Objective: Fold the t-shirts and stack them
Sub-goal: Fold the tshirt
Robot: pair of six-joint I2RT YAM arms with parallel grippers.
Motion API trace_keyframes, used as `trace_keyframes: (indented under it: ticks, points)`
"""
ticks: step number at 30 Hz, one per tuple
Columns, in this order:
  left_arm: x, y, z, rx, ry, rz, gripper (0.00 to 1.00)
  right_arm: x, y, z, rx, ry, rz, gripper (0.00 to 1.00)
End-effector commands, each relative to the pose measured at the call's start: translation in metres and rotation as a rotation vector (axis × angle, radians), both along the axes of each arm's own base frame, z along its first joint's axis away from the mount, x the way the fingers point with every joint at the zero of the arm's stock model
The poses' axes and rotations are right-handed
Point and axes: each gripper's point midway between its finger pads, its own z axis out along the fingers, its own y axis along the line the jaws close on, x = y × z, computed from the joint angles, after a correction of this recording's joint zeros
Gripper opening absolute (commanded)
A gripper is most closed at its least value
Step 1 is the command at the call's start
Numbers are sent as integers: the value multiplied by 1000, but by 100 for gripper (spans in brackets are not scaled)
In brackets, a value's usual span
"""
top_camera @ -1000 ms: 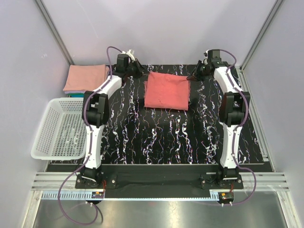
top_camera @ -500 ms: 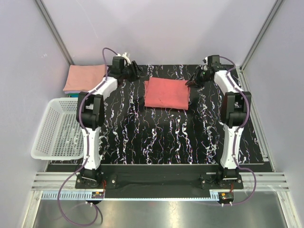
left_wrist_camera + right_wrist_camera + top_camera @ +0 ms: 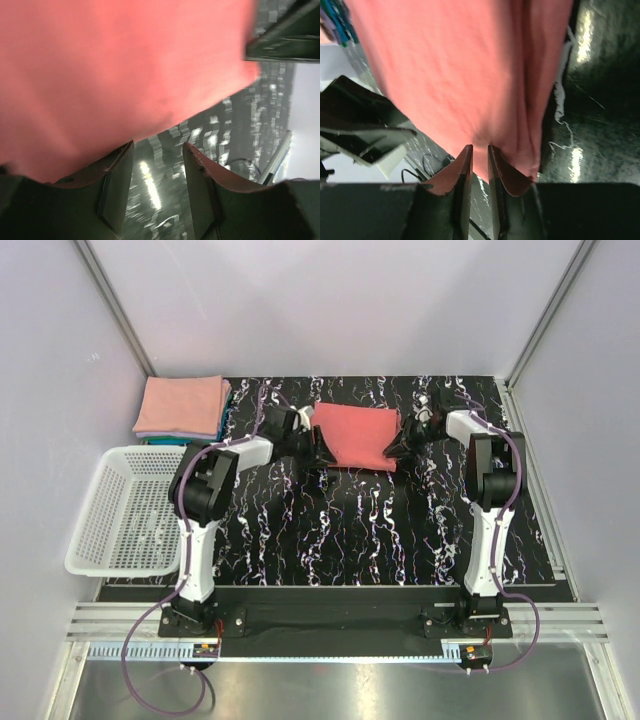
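The red shirt (image 3: 355, 435) lies folded at the far middle of the surface (image 3: 340, 530), well apart from the stack (image 3: 182, 405) in the far left corner. My left fingers (image 3: 322, 454) are spread at its left edge, holding nothing. My right fingers (image 3: 398, 452) are nearly together at its right edge; I cannot tell if they pinch cloth. If only one side grabs, a lift could pull the fold open.
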Motion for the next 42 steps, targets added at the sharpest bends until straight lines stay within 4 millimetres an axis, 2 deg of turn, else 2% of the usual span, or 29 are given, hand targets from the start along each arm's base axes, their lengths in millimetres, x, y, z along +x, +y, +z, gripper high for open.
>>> trace_keyframes:
  ticks: [1, 4, 5, 7, 9, 10, 12, 13, 15, 18, 21, 22, 24, 25, 27, 29, 30, 31, 32, 33, 35, 36, 38, 42]
  points:
    - [22, 32, 8, 6, -51, 66, 49, -1, -8, 3, -29, -36, 24, 24]
    - [28, 39, 33, 25, -80, 90, 48, 4, -14, 31, -52, -78, 10, 26]
    - [37, 38, 56, 17, -126, 91, 50, 6, -14, 40, -52, -94, 5, 26]
    - [45, 40, 76, 26, -152, 112, 53, 17, -14, 58, -49, -139, -23, 30]
    - [59, 37, 94, 21, -192, 122, 53, 28, -13, 64, -33, -160, -53, 34]
    - [64, 38, 95, 24, -190, 127, 53, 39, -12, 64, -28, -181, -57, 36]
    - [77, 31, 88, 7, -167, 112, 52, 51, -10, 59, -14, -172, -59, 37]
    - [77, 26, 87, -19, -149, 88, 52, 61, -7, 53, 7, -169, -53, 37]
    - [80, 15, 89, -64, -151, 61, 51, 69, -4, 48, 22, -160, -56, 37]
    - [69, -4, 74, -87, -107, 4, 51, 80, -6, 34, 25, -157, -63, 38]
    - [54, -7, 45, -54, -59, 8, 50, 81, -15, 13, 15, -125, -76, 38]
    - [45, -3, 28, -41, -20, 15, 50, 81, -17, 1, 17, -103, -78, 38]
    - [44, 5, 12, -10, -6, 41, 50, 78, -17, -12, 13, -77, -69, 38]
    - [42, 11, -3, 15, 17, 49, 50, 81, -30, -13, 7, -75, -90, 38]
    - [40, 21, -14, 34, 50, 68, 50, 84, -37, -6, -4, -80, -91, 34]
    - [40, 24, -8, 33, 44, 73, 50, 85, -38, 7, -18, -103, -81, 31]
    - [42, 25, -4, 38, 25, 70, 50, 86, -38, 25, -15, -127, -80, 30]
    - [42, 25, 1, 39, 18, 71, 50, 85, -36, 35, -7, -143, -79, 29]
    - [44, 25, 15, 32, -8, 71, 50, 85, -33, 45, 14, -149, -86, 28]
    - [45, 25, 20, 28, -19, 71, 50, 80, -23, 62, 46, -179, -67, 28]
    - [46, 25, 30, 25, -35, 76, 51, 73, -15, 75, 86, -187, -51, 28]
    - [49, 24, 39, 16, -52, 75, 51, 65, 1, 79, 100, -191, -20, 28]
    - [51, 22, 45, 9, -58, 73, 51, 52, 23, 83, 144, -178, 30, 28]
    - [59, 19, 63, -17, -91, 73, 52, 27, 56, 73, 182, -148, 94, 30]
